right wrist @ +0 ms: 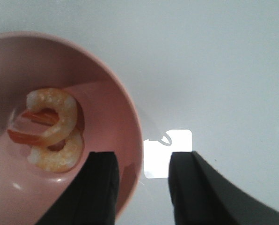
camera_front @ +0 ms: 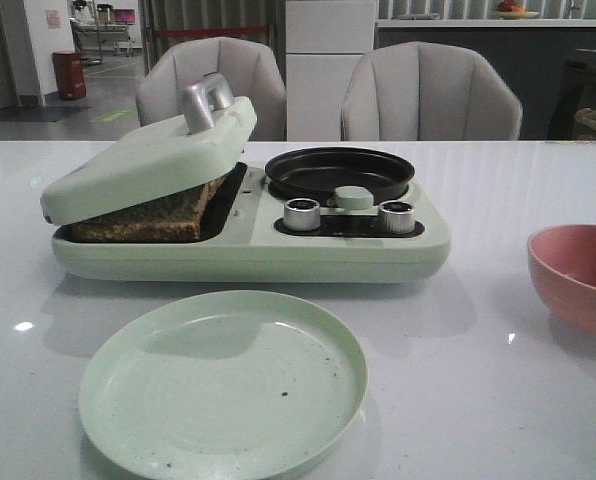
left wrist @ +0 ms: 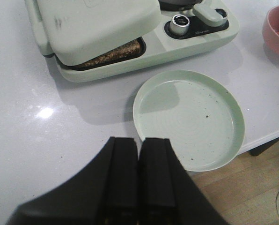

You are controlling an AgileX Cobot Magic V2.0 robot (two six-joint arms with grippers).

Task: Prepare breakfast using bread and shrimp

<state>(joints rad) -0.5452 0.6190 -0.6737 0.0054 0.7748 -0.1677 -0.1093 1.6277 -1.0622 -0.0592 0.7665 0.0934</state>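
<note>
Bread (camera_front: 148, 218) wedged flat under tilted lid (camera_front: 148, 160) of green appliance (camera_front: 258, 250), long axis along the tray, crust edge facing the front. Shrimp (right wrist: 53, 133), 2 curled pieces stacked in pink bowl (right wrist: 116, 93), tails toward the bowl wall. Empty green plate (camera_front: 223, 385) on counter (camera_front: 498, 380) just before the appliance. Left hand (left wrist: 138, 178) pressed together above the plate's rim. Right hand (right wrist: 142, 187) spread, straddling the bowl rim.

Office/lab-style demo space, not home kitchen: white table (camera_front: 498, 190), two grey upholstered chairs (camera_front: 430, 92) behind, open hall with red bin (camera_front: 69, 74), trolley, white cabinet (camera_front: 330, 60), counter shelf.
</note>
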